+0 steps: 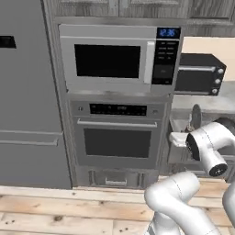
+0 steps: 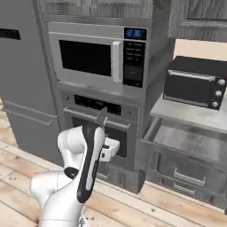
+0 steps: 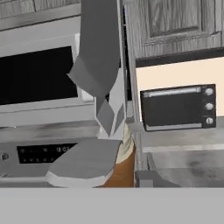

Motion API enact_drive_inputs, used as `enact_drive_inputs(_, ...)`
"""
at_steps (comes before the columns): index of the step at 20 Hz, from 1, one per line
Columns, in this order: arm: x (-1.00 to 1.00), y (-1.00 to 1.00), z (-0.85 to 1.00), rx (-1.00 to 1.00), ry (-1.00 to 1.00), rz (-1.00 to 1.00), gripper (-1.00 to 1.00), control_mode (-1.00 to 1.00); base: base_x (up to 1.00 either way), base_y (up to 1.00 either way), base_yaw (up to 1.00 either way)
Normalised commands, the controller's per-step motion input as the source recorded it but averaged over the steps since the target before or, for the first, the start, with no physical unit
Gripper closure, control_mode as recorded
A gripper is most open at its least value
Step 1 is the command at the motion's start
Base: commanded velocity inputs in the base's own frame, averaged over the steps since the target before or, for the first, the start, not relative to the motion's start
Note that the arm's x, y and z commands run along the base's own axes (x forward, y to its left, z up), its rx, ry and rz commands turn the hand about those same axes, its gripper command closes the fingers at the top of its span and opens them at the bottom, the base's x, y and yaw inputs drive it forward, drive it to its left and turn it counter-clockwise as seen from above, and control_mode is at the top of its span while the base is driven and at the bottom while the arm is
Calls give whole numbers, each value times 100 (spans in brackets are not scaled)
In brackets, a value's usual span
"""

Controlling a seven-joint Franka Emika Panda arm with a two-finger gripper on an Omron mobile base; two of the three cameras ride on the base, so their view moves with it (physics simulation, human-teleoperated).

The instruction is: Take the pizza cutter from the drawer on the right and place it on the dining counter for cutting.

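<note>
Fridge (image 1: 27,92): far left, tall grey doors, shut.
Microwave (image 1: 117,59): built into the cabinet column, dark window, door shut, blue clock lit at top right.
Oven (image 1: 117,137): directly below the microwave, dark glass door shut, long bar handle across the top.
Pizza cutter (image 3: 118,144): up in the air in front of the oven, wheel blade raised, brown wooden handle low in the hand view; in the right base view the blade tip (image 2: 102,116) pokes up above the dark wrist.
Claw (image 3: 114,173): pressed together on the pizza cutter's handle, one grey finger lying across the handle in the hand view; in the left base view (image 1: 193,126) held just in front of the drawer's left end.
Drawer (image 2: 186,144): pulled out, right of the oven and below the worktop; grey inside, nothing to be made out in the part that shows.
Lower drawer front (image 2: 186,175): beneath the open one, shut, silver bar handle.
Worktop (image 2: 195,114): grey counter above the open drawer, carrying the toaster oven.
Toaster oven (image 2: 195,82): black, door shut, silver knobs down its right side.
Floor (image 2: 146,208): pale wood planks.
</note>
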Motion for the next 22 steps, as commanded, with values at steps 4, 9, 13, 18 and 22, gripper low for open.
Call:
enact_drive_inputs(4, 0, 0, 0, 0, 0, 0, 100, 100, -22, 24, 100)
enact_drive_inputs(9, 0, 0, 0, 0, 0, 0, 100, 100, -20, 11, 100)
enact_drive_inputs(13, 0, 0, 0, 0, 0, 0, 100, 100, -19, 10, 100)
enact_drive_inputs(18, 0, 0, 0, 0, 0, 0, 100, 100, -18, 14, 100)
enact_drive_inputs(22, 0, 0, 0, 0, 0, 0, 100, 100, -18, 44, 96)
